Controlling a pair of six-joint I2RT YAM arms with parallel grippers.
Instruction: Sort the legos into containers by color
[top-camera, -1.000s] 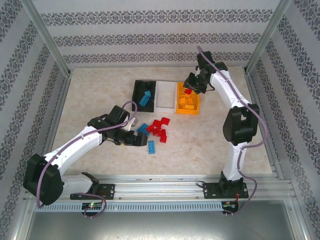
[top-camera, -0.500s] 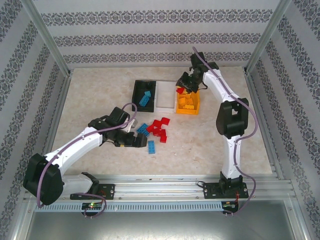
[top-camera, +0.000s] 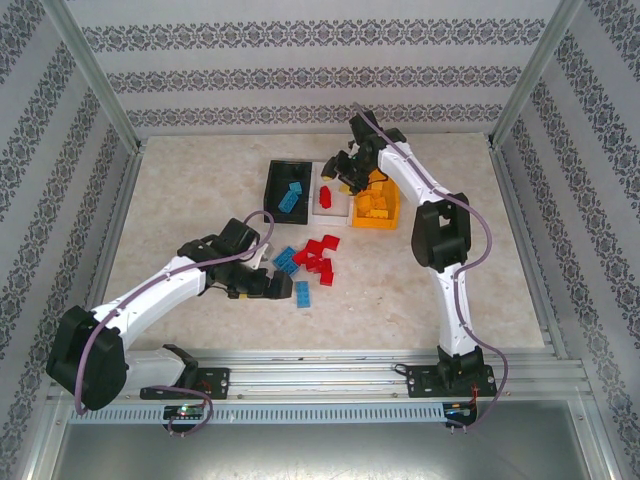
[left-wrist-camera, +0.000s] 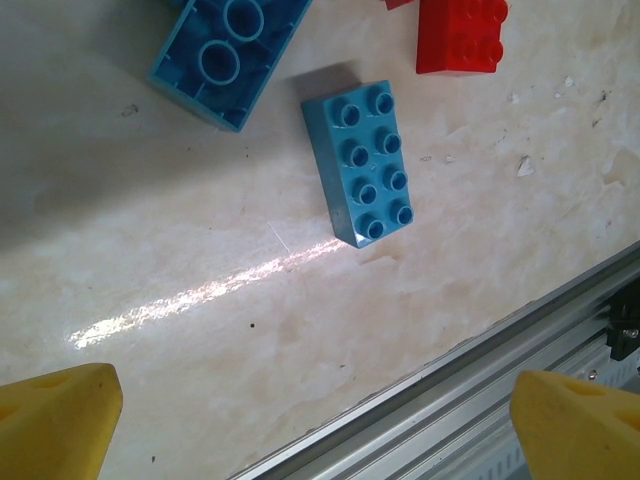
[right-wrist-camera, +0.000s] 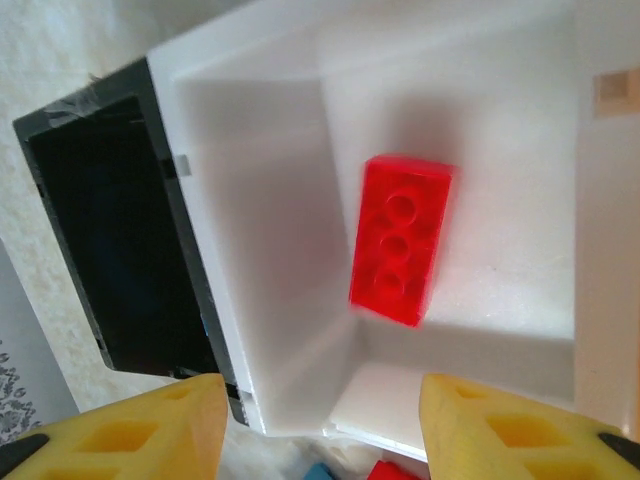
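My right gripper (top-camera: 338, 172) (right-wrist-camera: 320, 430) hangs open over the white bin (top-camera: 330, 214) (right-wrist-camera: 270, 250). One red brick (top-camera: 325, 196) (right-wrist-camera: 402, 240) is inside that bin, studs down. The black bin (top-camera: 272, 190) (right-wrist-camera: 110, 260) holds two blue bricks (top-camera: 291, 195). Yellow bricks (top-camera: 372, 205) fill the orange bin (top-camera: 393, 213). Mid-table lie several red bricks (top-camera: 318, 255) and blue bricks (top-camera: 285, 258). Low over the table, my left gripper (top-camera: 271, 284) (left-wrist-camera: 320, 430) is open and empty, just short of an upright blue brick (top-camera: 302, 293) (left-wrist-camera: 360, 165). An upturned blue brick (left-wrist-camera: 230, 50) and a red brick (left-wrist-camera: 460, 35) lie beyond it.
The three bins stand side by side at the back centre. An aluminium rail (left-wrist-camera: 520, 370) runs along the table's near edge, close to my left gripper. Patterned walls and metal posts (top-camera: 90, 75) enclose the table.
My right arm swung left from over the orange bin to the white bin with the red brick. It has let go; the brick is now inside the white bin. The left gripper barely shifted.
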